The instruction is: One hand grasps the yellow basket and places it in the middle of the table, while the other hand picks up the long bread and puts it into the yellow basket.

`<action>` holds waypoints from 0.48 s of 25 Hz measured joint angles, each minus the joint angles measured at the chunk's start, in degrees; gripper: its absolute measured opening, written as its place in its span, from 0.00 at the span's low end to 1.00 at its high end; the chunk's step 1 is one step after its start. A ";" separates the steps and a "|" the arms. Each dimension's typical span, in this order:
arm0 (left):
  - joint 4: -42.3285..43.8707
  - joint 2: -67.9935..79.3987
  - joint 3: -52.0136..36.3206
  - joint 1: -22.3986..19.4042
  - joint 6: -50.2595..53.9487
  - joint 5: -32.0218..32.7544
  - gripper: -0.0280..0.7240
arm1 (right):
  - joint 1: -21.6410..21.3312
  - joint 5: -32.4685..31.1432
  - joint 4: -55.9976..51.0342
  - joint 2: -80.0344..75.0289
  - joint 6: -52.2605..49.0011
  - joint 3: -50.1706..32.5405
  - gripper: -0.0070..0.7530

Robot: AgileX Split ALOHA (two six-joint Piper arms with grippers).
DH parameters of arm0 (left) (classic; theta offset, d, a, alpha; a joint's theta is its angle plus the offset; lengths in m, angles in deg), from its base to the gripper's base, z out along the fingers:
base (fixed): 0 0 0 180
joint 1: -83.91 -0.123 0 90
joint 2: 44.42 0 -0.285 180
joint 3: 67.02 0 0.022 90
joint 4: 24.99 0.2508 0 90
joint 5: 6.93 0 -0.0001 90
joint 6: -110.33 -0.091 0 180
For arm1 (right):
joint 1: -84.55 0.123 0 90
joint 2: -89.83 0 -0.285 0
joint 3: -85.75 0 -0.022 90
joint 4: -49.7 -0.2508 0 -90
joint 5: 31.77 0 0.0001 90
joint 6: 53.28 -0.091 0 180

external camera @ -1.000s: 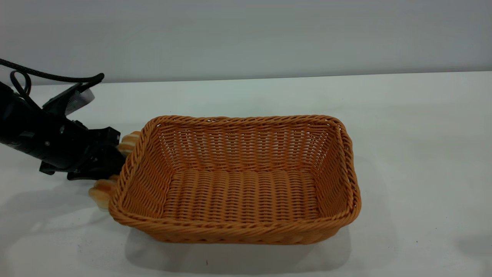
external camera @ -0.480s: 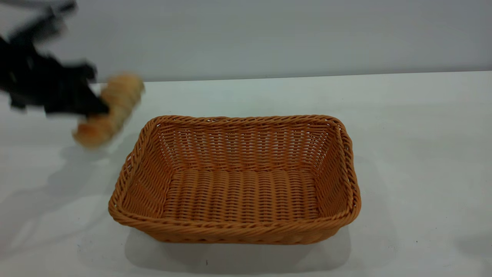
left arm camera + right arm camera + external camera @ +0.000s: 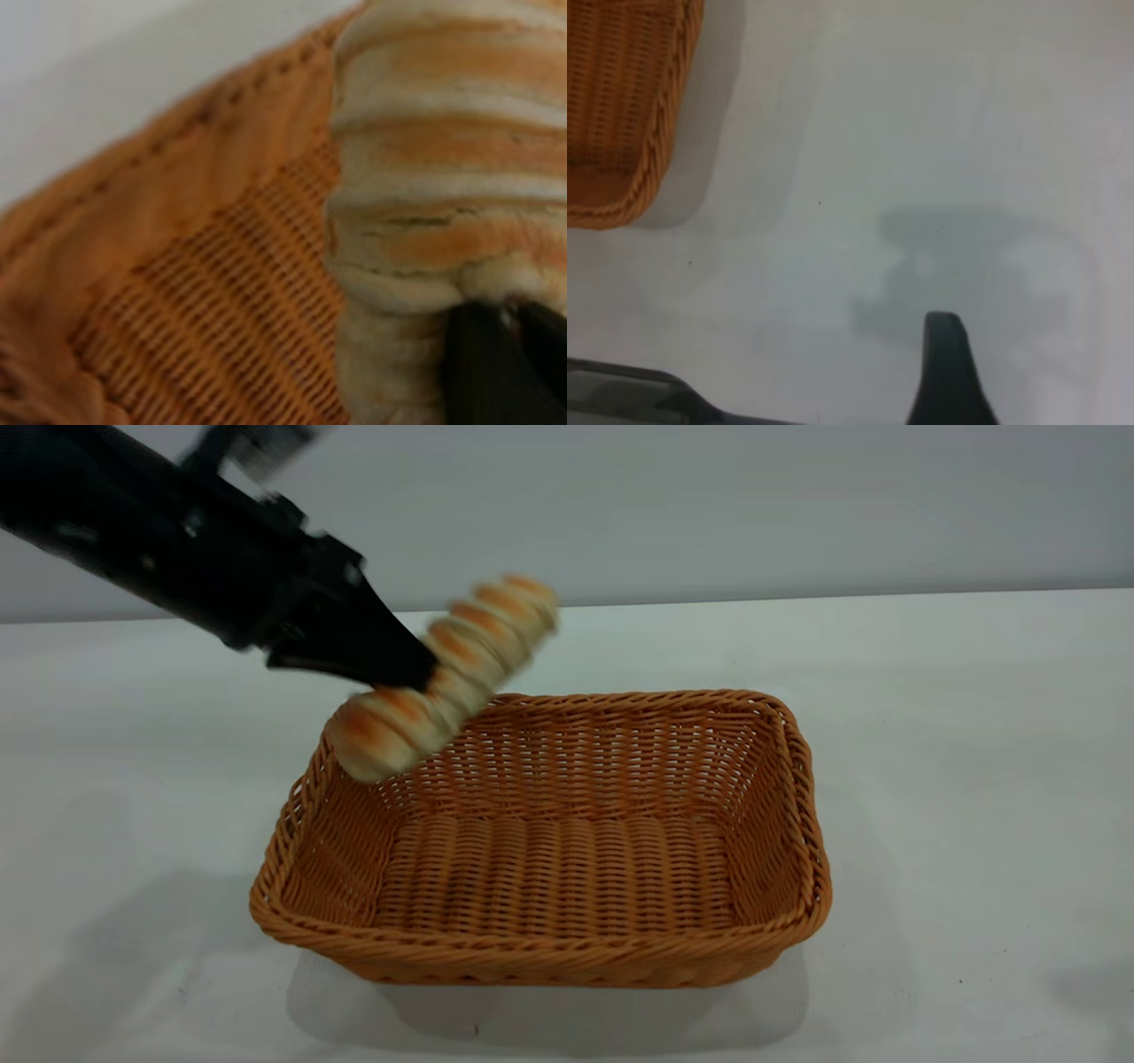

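The yellow basket (image 3: 549, 961) sits on the white table (image 3: 974, 735), and nothing lies inside it. My left gripper (image 3: 409, 670) is shut on the long bread (image 3: 465, 651) around its middle. It holds the bread tilted in the air over the basket's far left corner. In the left wrist view the striped bread (image 3: 443, 177) fills the frame above the basket's woven wall (image 3: 221, 266), with a black fingertip (image 3: 496, 372) pressed against it. A dark part of my right gripper (image 3: 945, 372) hovers over bare table, apart from a corner of the basket (image 3: 620, 106).
A plain grey wall (image 3: 709, 505) runs behind the table's far edge. White tabletop extends on all sides of the basket, widest to its right.
My left gripper has lifted the bread off the table at the basket's left side and carried it up and to the right, over the basket's far left corner. The basket has not moved.
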 joint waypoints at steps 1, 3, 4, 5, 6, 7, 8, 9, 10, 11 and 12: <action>0.00 0.54 -0.06 0.19 -0.11 -0.05 0.22 | 0.00 0.00 0.00 0.00 0.00 0.00 0.76; 0.00 1.30 -0.16 0.30 -0.04 -0.37 0.37 | 0.00 0.00 0.00 0.00 0.00 0.00 0.76; 0.00 1.44 -0.16 0.23 0.47 -0.50 0.47 | 0.00 0.00 0.00 0.00 0.00 0.00 0.76; 0.00 1.42 -0.16 0.09 1.48 -0.50 0.58 | 0.00 0.00 0.00 0.00 0.00 0.00 0.76; 0.08 1.29 -0.16 -0.19 2.70 -0.45 0.68 | 0.00 0.00 0.00 0.00 0.00 0.00 0.76; 0.44 0.76 -0.16 -0.66 4.38 -0.07 0.75 | 0.00 0.00 0.00 0.00 0.00 0.00 0.76; 1.78 -0.08 -0.16 -1.28 6.42 0.29 0.81 | 0.00 -0.17 0.00 0.00 0.00 0.00 0.76; 4.22 -1.77 -0.10 -2.45 9.07 1.10 0.86 | 0.00 -0.45 0.07 0.00 0.00 0.00 0.76; 8.10 -3.34 0.21 -3.43 11.89 1.91 0.88 | 0.00 -0.90 0.20 0.00 0.00 0.00 0.76; 12.19 -5.58 0.83 -4.61 16.05 3.12 0.89 | 0.00 -1.54 0.28 0.00 0.00 0.00 0.76; 18.07 -7.65 1.61 -5.56 20.96 4.24 0.89 | 0.00 -2.43 0.35 0.00 0.00 0.00 0.76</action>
